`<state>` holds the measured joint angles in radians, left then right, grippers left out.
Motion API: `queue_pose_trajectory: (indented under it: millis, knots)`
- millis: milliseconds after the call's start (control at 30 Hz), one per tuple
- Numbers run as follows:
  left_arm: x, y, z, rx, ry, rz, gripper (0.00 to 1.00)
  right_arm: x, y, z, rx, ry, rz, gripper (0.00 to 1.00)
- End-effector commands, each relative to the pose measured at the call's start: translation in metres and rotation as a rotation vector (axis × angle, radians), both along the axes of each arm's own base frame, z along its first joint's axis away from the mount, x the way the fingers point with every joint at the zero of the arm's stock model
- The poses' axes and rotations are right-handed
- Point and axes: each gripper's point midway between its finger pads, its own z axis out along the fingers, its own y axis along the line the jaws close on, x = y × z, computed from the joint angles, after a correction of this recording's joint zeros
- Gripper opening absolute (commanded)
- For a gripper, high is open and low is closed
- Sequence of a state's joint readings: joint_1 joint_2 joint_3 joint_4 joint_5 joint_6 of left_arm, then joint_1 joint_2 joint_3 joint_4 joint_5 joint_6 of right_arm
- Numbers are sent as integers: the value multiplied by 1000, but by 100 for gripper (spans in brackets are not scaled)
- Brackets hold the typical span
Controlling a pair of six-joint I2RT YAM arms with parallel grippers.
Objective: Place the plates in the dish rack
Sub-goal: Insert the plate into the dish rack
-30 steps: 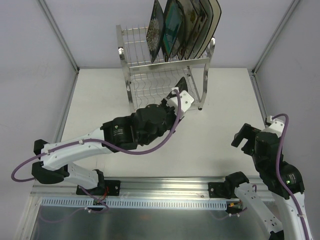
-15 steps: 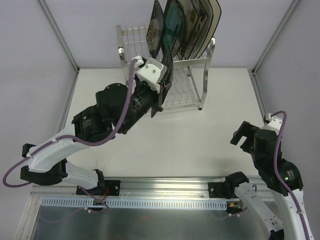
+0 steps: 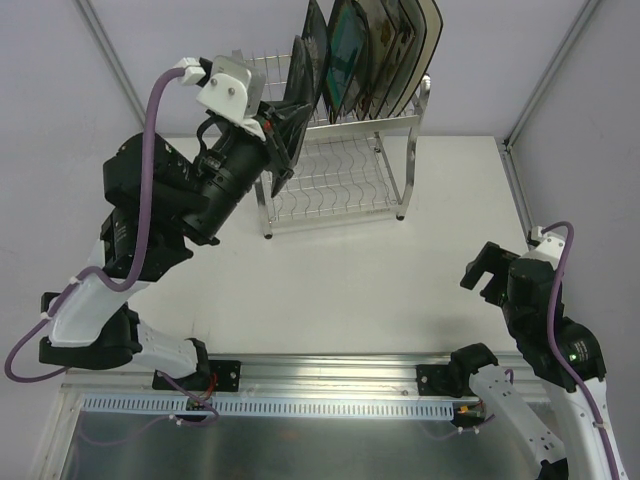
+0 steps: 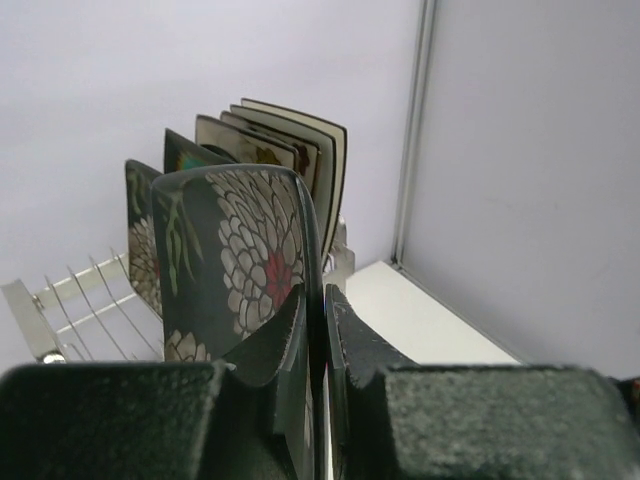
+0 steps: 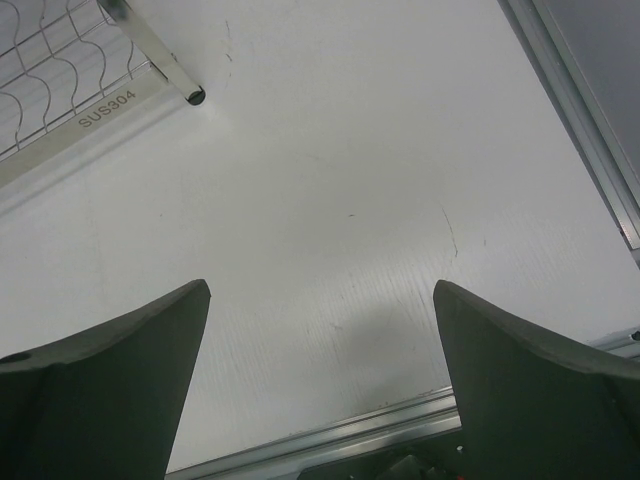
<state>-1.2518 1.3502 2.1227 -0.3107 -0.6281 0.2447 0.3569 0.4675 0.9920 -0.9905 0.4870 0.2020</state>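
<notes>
My left gripper (image 4: 322, 300) is clamped on one dark flowered plate (image 4: 250, 240). The arm is reared high, holding it upright at the dish rack's (image 3: 340, 180) top tier, beside about six standing plates (image 3: 375, 55). My right gripper (image 5: 320, 300) gapes wide, low over the table (image 3: 330, 290).

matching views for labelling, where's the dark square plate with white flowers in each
top external: dark square white-flowered plate, in the left pincer, upper left of centre.
left wrist: centre, flowers facing the camera.
right wrist: not in it.
shared landmark: shiny chrome wire dish rack, in all three.
</notes>
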Motion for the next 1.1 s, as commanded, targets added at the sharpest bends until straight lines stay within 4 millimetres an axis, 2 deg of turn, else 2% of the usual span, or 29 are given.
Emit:
queue_pose_trajectory:
  millis: [0,167,200,267,300,767,1067]
  knots:
    - [-1,26,62,-149,-157,22,0,4,3,3,23,-26,-2,100]
    - [22,39,67,-173,-175,68,0,3,4,0,29,-23,1,100]
    - [24,33,66,-162,-186,48,0,3,4,0,28,-21,3,100]
    - [32,35,70,-168,-205,61,0,3,4,-1,27,-18,3,99]
    - [37,28,68,-156,-209,50,0,3,3,-1,27,-16,1,100]
    - [73,40,100,-243,-336,79,0,2,1,-5,11,-8,-1,100]
    - [110,50,95,-236,-366,118,0,3,3,-1,1,-14,21,100]
